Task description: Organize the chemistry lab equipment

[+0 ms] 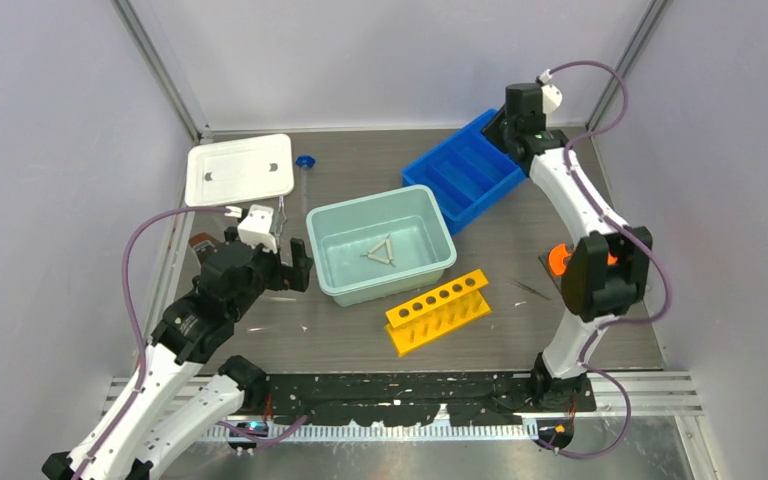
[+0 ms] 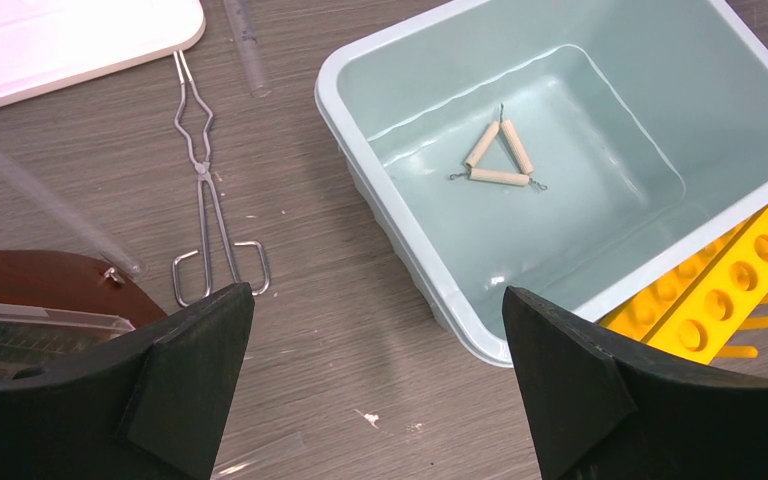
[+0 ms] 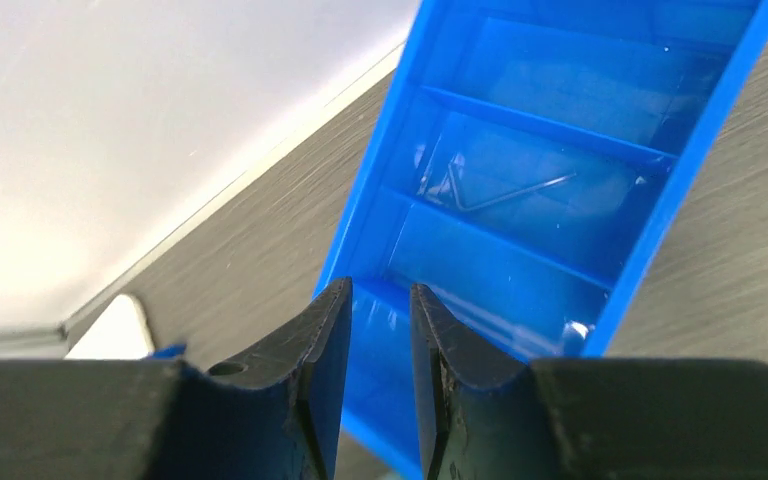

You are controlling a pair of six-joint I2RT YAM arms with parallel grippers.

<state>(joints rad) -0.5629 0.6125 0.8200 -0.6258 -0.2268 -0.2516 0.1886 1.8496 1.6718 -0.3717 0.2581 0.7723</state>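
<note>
- The wire triangle (image 2: 493, 155), three pale tubes on thin wire, is lying flat in the teal tub (image 2: 560, 290).
- Silvery tongs (image 2: 205, 190) are lying on the table beside it.
- My left gripper (image 2: 375, 375) is gaping wide.
- My right gripper (image 3: 378, 385) is hovering narrowly parted, empty, over the blue tray (image 3: 660, 215).

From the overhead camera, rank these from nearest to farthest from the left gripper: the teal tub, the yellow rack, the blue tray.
Measured from the left gripper:
1. Teal tub, just to its right.
2. Yellow rack, farther right, toward the near edge.
3. Blue tray, at the far right, under the right gripper.
</note>
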